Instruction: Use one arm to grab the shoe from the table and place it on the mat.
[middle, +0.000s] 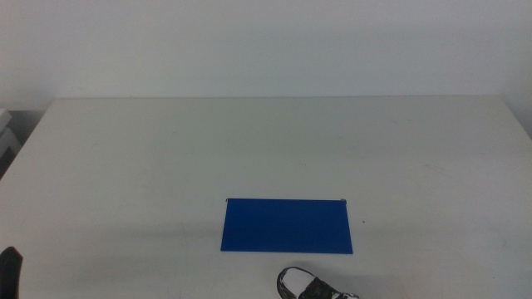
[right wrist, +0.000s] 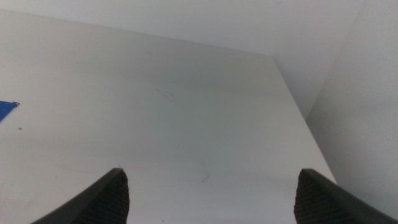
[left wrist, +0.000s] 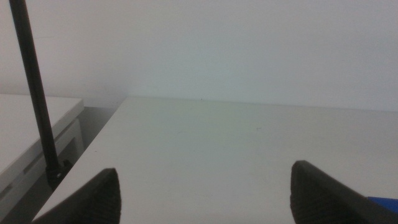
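The blue mat [middle: 288, 225] lies flat on the white table [middle: 266, 149], a little right of the middle and near the front. The shoe [middle: 314, 287], white with black patches, lies just in front of the mat's right half, cut off by the picture's bottom edge. The left gripper [left wrist: 205, 193] is open over the table's left part, and a dark tip of it shows in the middle view [middle: 10, 270] at the bottom left. The right gripper [right wrist: 214, 196] is open over the table's right part, with a mat corner [right wrist: 5, 109] showing; it is out of the middle view.
A black pole [left wrist: 37, 93] and a white side cabinet [left wrist: 31, 134] stand beyond the table's left edge. A white wall runs behind the table. The table's right edge [right wrist: 298, 112] shows in the right wrist view.
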